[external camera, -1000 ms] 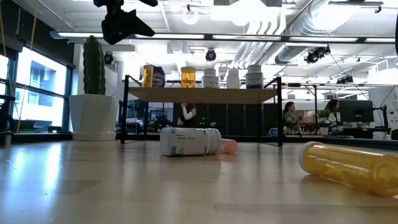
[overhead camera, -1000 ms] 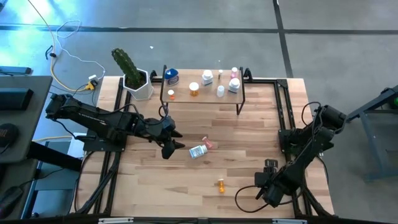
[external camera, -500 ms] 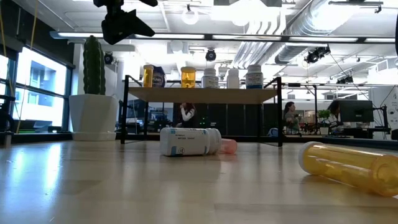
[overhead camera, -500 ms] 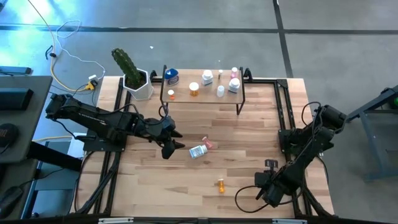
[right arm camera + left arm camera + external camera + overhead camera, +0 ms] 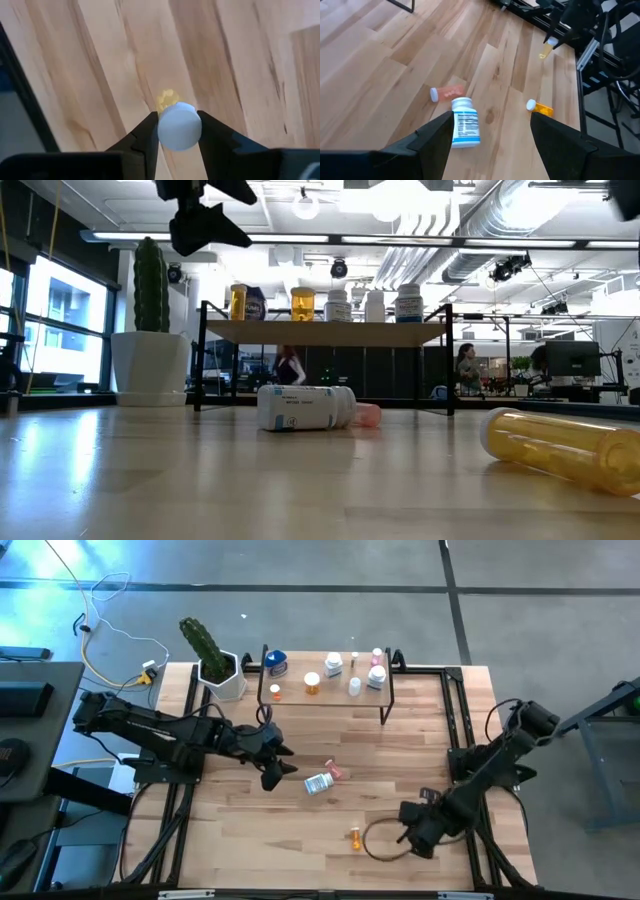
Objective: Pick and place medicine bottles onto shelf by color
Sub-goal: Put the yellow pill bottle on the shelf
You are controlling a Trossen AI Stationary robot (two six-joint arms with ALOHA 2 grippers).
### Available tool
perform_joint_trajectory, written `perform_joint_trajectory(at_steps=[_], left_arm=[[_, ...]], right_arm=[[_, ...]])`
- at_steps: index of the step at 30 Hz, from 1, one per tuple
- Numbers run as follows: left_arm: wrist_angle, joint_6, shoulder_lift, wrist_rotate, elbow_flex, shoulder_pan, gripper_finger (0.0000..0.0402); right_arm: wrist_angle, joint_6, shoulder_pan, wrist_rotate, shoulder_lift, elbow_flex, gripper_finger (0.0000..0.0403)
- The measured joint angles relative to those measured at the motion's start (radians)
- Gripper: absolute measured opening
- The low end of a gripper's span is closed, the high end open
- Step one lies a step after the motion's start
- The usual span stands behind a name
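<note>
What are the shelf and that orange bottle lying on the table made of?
The shelf looks like a pale, matte wood board on thin black legs, probably painted metal. The orange bottle seems to be translucent amber plastic: light glows through it and its surface shines.

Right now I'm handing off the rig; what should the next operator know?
Left gripper: open, hovering by the white bottle.
Right gripper: shut on a white-capped yellow vial, above the table's front right.
Done: several bottles stand on the shelf.
Left: white bottle, pink vial beside it and orange bottle lie on the table; the held vial needs shelving.
</note>
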Motion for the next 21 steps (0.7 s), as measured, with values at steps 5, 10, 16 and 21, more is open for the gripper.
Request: perform_joint_trajectory(at_steps=[5, 10, 16, 21], left_arm=[[0.000, 0.019, 0.000, 0.036, 0.000, 0.037, 0.0254], [0.000, 0.027, 0.000, 0.046, 0.000, 0.067, 0.0254], [0.000, 0.046, 0.000, 0.111, 0.000, 0.106, 0.0254], [0.000, 0.088, 0.000, 0.167, 0.000, 0.145, 0.0254]], right_arm=[[-0.007, -0.065, -0.101, -0.013, -0.016, 0.050, 0.0104], [-0.008, -0.143, -0.217, 0.008, -0.017, 0.112, 0.0102], [-0.036, -0.226, -0.355, 0.012, -0.016, 0.196, 0.0102], [-0.057, -0.312, -0.470, 0.012, -0.016, 0.279, 0.0102]])
